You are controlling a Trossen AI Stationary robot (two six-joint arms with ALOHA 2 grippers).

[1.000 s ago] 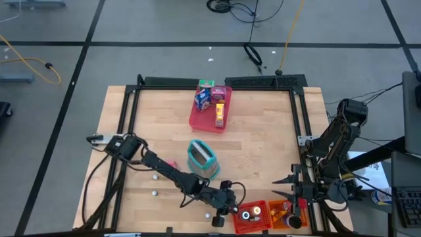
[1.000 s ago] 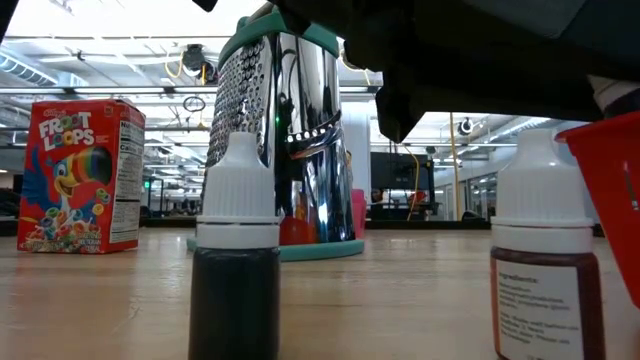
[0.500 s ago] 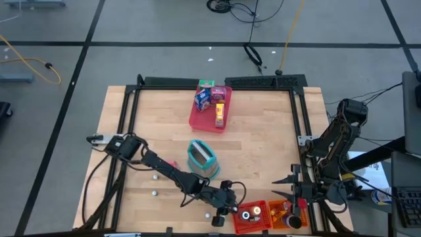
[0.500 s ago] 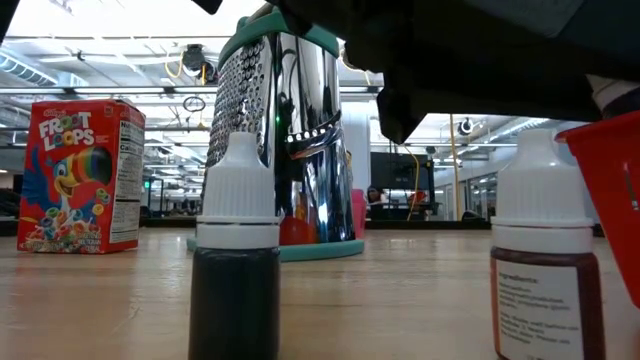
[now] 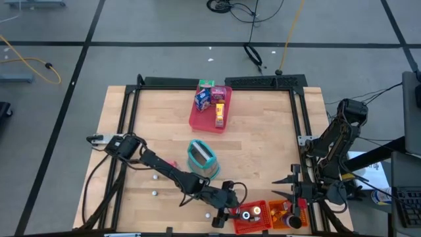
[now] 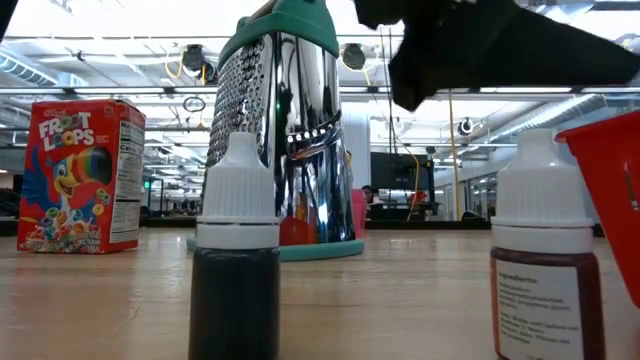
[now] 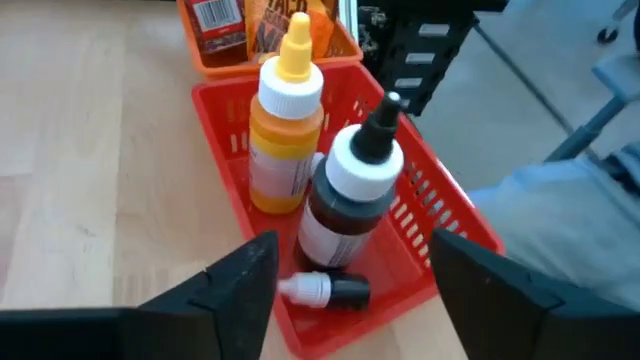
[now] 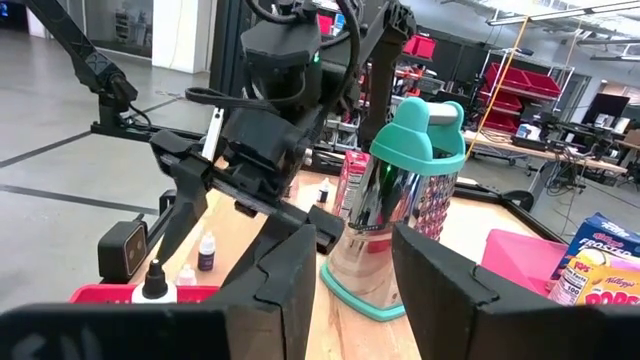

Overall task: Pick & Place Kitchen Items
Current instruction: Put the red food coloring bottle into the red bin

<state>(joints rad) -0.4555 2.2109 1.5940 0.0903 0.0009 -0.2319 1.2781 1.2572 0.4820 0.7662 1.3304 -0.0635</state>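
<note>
The left tool [image 5: 238, 212], fingers spread and holding nothing, is held above the red bin [image 5: 260, 226] at the front edge of the bench [image 5: 263, 151]. Four bottles are seen in that bin: a yellow-capped bottle [image 7: 283, 125] and a dark bottle [image 7: 350, 195] standing upright and touching, a small dropper bottle [image 7: 325, 290] lying on its side just beside them, and another mostly hidden behind them. An orange bin [image 7: 262, 35] with packets is set against the red bin's right side. The right tool [image 8: 350, 280], fingers spread and empty, is parked at the bench's right front corner. A steel grater [image 5: 202, 159] with a teal base stands near mid-bench. Two white-capped bottles [image 6: 237, 260] [image 6: 545, 265] stand near the front edge. A cereal box [image 6: 80, 175] stands well behind them. Further packets rest on the pink tray [image 5: 197, 118] at the far side.
</note>
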